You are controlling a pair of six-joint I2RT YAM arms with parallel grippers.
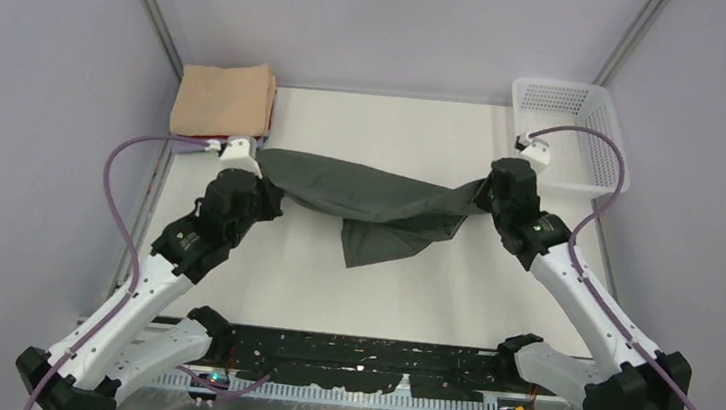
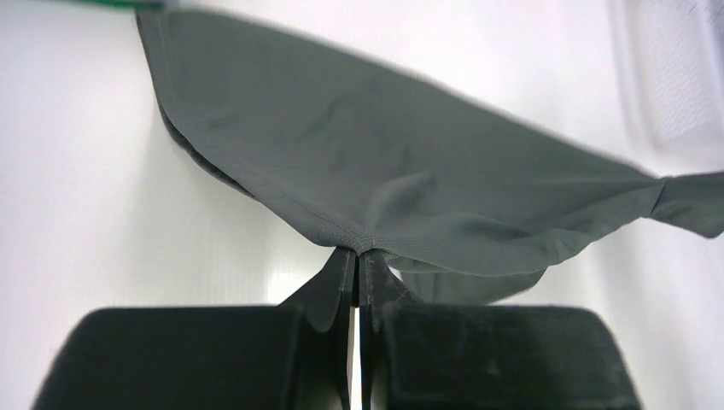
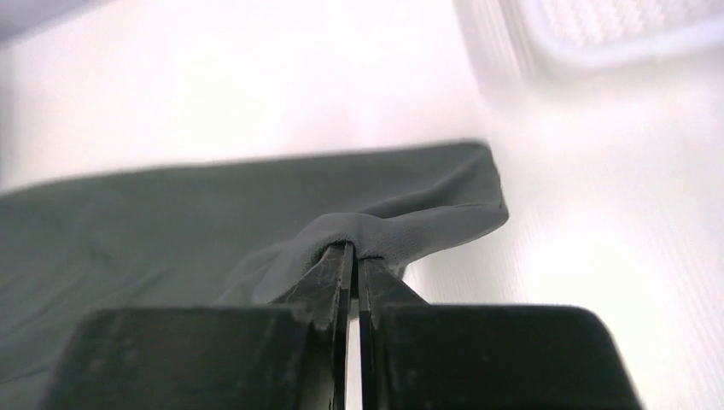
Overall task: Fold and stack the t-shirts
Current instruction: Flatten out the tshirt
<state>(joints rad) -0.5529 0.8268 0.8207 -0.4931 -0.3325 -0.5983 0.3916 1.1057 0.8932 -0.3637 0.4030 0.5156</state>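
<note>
While both arms reach over the white desk [image 1: 370, 296], the dark grey t-shirt [image 1: 370, 194] is stretched between them across the middle, with a loose flap drooping toward the near edge. Can't tell if that flap touches the desk. The white mesh basket [image 1: 563, 85] sits in the far right corner, just its own mesh floor showing inside. Far left corner has a folded peach-tan t-shirt [image 1: 223, 99] with a sliver of red [image 1: 273, 108] along its right side. Left pincer [image 2: 357, 253] is clamped tight on the grey shirt's stitched hem, and right pincer [image 3: 354, 248] is pinched closed on a bunched bit at the other end.
</note>
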